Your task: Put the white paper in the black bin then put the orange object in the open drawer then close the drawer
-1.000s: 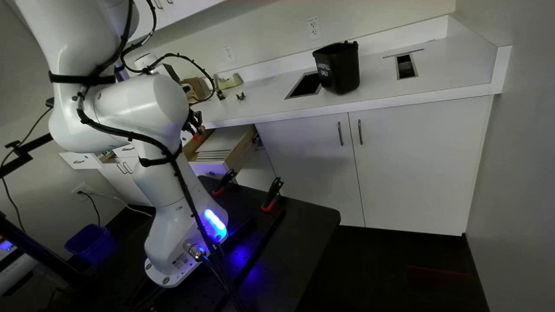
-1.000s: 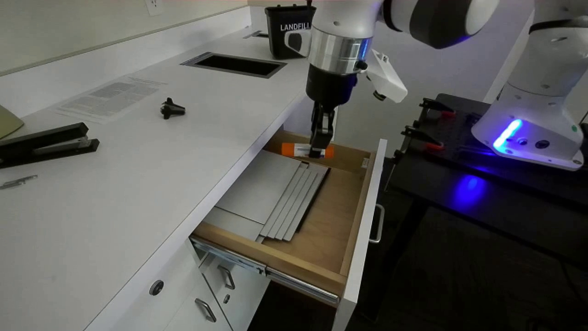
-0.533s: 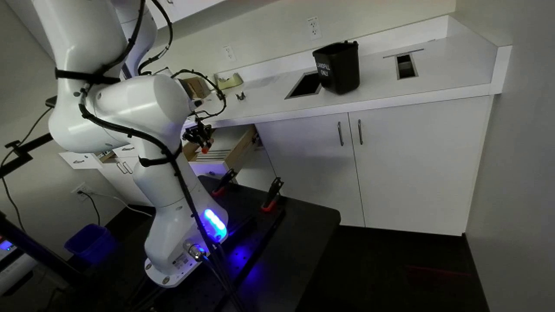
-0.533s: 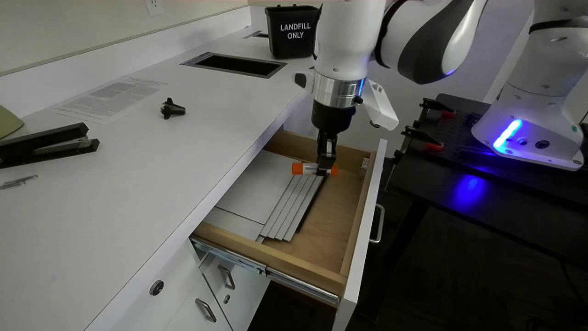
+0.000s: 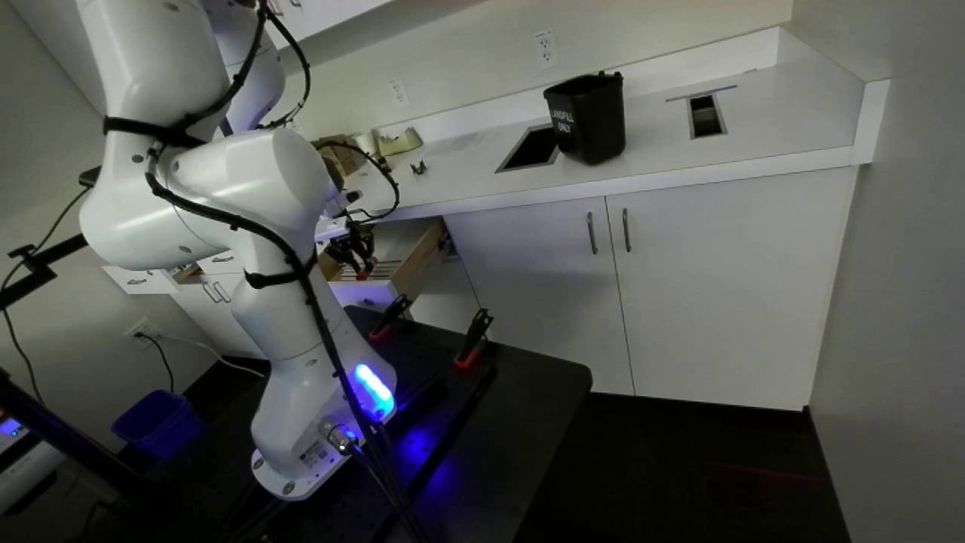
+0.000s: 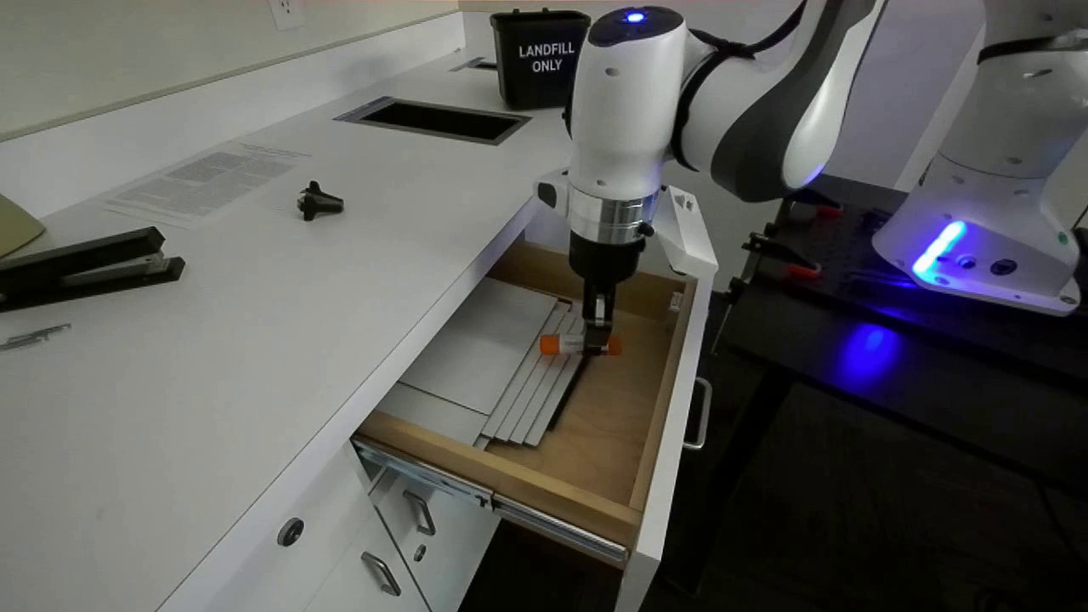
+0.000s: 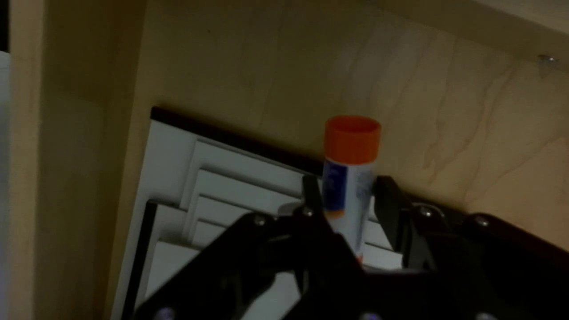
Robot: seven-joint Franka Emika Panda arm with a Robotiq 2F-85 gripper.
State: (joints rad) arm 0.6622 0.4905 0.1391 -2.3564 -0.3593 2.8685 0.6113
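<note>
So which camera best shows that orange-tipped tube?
The wrist view: the tube is largest there, its orange end unobstructed. Both exterior views show it small: in an exterior view partly behind the gripper, in an exterior view little more than an orange spot.

The counter (image 6: 280, 331) holds 1 stapler (image 6: 85, 257) and 1 staple remover (image 6: 319, 203).

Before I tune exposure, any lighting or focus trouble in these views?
Wrist view: dim, end effector almost black, glue stick lettering too soft to read; both exterior views: blue light glares and reflects off the black table, floor nearly lost in darkness.
</note>
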